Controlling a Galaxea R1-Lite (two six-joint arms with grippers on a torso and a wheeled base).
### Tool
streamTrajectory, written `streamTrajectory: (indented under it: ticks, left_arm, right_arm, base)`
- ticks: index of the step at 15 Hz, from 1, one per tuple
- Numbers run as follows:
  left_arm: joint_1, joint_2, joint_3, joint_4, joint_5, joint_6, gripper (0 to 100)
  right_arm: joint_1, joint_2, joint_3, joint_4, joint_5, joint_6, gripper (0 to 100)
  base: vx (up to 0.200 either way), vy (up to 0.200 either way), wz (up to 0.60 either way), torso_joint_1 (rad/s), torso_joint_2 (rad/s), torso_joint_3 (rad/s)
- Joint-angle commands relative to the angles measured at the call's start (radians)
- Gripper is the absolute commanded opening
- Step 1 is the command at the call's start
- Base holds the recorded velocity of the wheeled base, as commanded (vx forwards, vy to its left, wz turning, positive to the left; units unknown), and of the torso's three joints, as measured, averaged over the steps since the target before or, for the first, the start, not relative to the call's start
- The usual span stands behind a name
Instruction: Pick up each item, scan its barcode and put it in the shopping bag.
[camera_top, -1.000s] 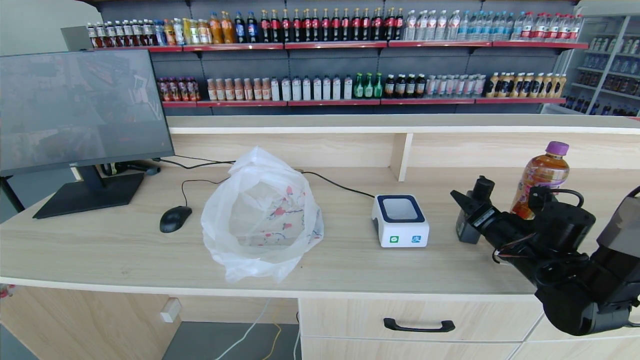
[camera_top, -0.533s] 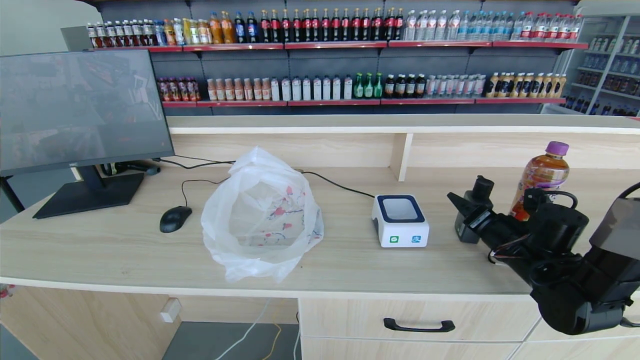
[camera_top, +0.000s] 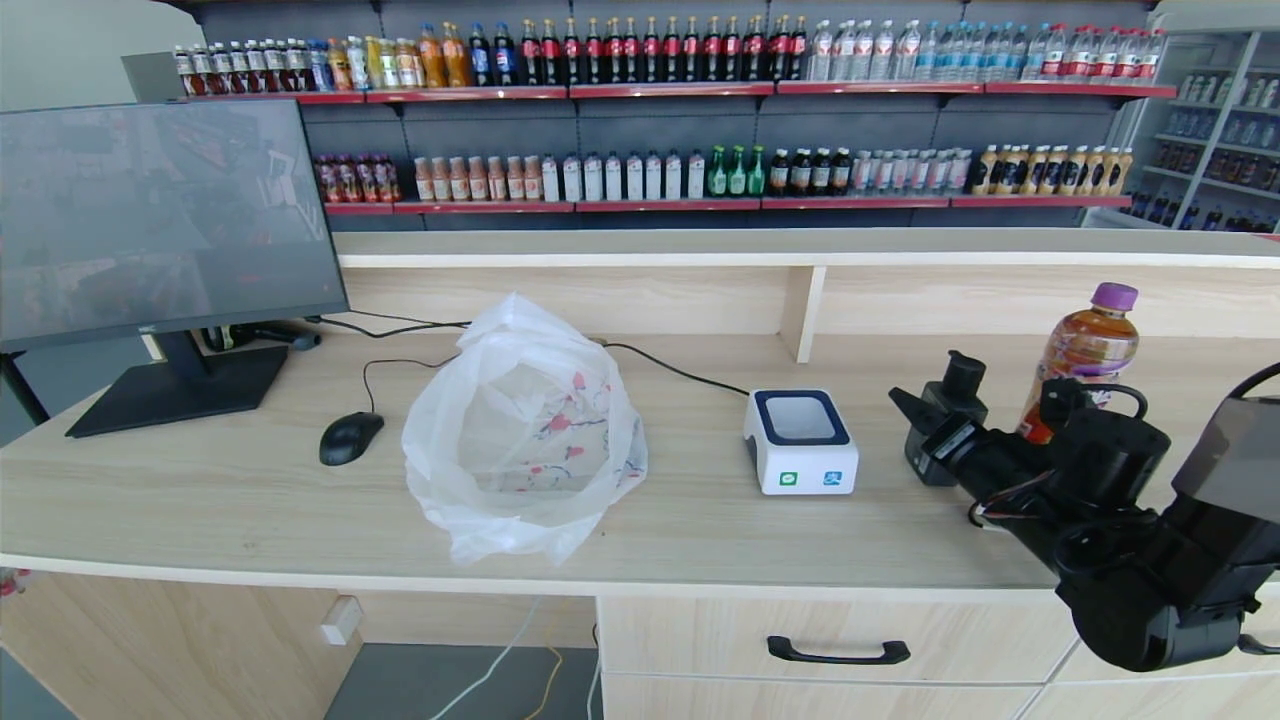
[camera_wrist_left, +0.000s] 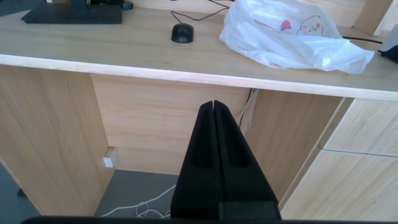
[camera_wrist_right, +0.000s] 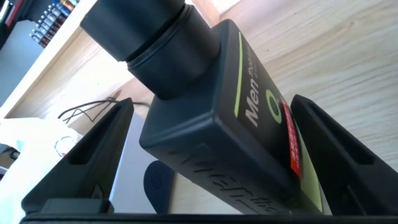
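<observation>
nearest, the left pincer (camera_wrist_left: 214, 111) hangs low in front of the bench's (camera_top: 250, 500) cabinet face, below the front edge, its two black fingers pressed flat together with nothing between them. on the cabinet front to the right sits a drawer with a black handle (camera_top: 838, 652).

up on the bench top, on the right side, the right pincer (camera_top: 933, 428) is open around a black bottle (camera_top: 963, 378) with a black cap, one finger on each side of its flat body; the bottle leans a little, and i cannot tell whether its base touches the wood. just to its left stands the white scanner (camera_top: 800, 440) with a dark window on top, apart from the bottle. further left, near the middle, the white plastic shopping bag (camera_top: 525, 430) sits with its mouth open, a red-and-blue print on it. a black mouse (camera_top: 350, 437) lies beside the bag on its left.

behind the right arm an amber drink bottle (camera_top: 1085, 355) with a purple cap stands upright. a dark monitor (camera_top: 160, 220) stands at the far left. beyond the bench, shelves (camera_top: 700, 92) carry rows of drinks.
</observation>
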Motion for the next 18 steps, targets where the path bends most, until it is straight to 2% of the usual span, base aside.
streamTrajectory:
  ticks: [1,18]
  left_arm:
    - [0.000,0.000,0.000,0.000,0.000,0.000,0]
    - [0.000,0.000,0.000,0.000,0.000,0.000,0]
  right_arm:
    - [0.001,0.000,0.004,-0.001,0.001,0.000,100]
    - [0.012,-0.021,0.028,-0.001,0.001,0.009,100]
  base:
    - [0.000,0.000,0.00,0.000,0.00,0.000]
    - [0.000,0.000,0.00,0.000,0.00,0.000]
